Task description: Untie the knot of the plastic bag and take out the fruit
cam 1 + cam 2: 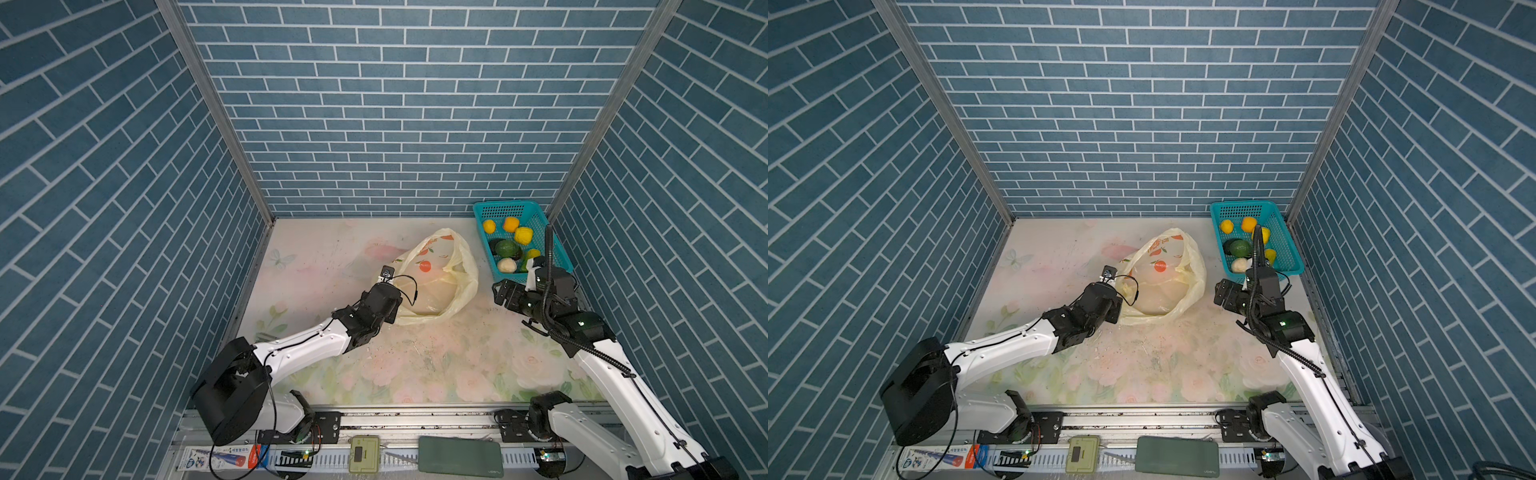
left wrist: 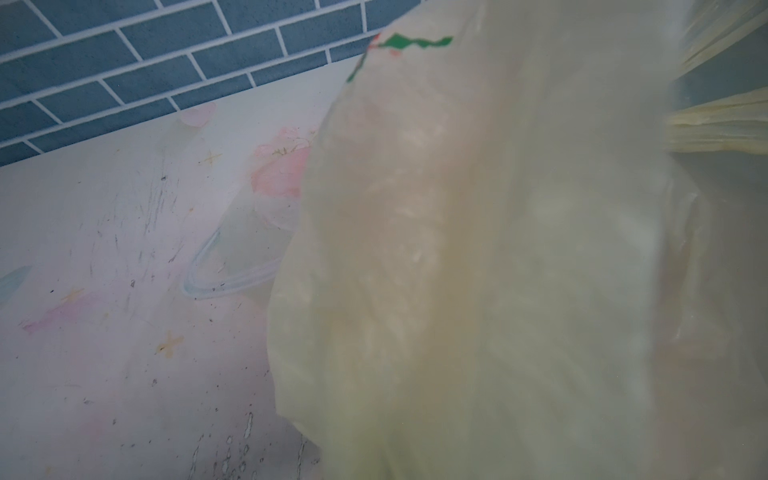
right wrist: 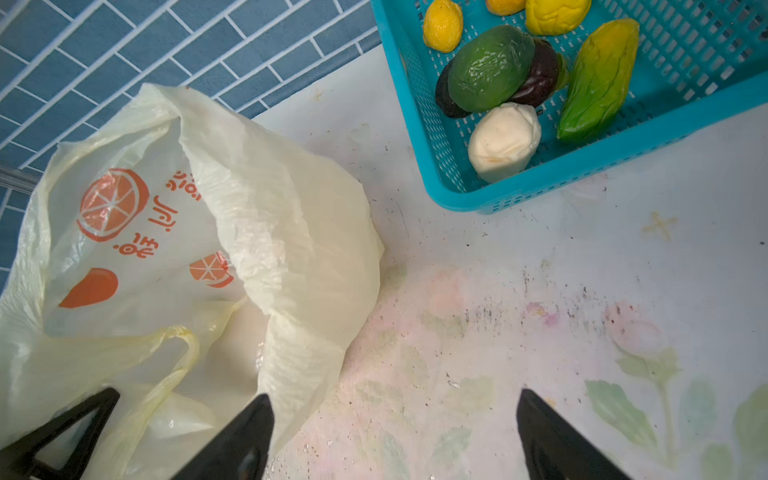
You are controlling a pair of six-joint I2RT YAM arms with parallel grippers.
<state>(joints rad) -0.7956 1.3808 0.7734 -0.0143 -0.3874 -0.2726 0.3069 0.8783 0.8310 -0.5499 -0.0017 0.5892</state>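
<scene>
The plastic bag's (image 1: 461,266) long axis runs toward back wall (image 1: 395,124), mouth up; left claw (image 1: 401,307) clamps its rim; right claw (image 3: 392,401) apart

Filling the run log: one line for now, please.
plastic bag open; fruit in basket; left gripper shut at bag; right gripper open

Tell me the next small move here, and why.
Probably open the left gripper and let go of the bag: its mouth gapes unknotted, no fruit shows clearly inside, the fruit lie in the basket, and the right gripper hangs open, empty.
</scene>
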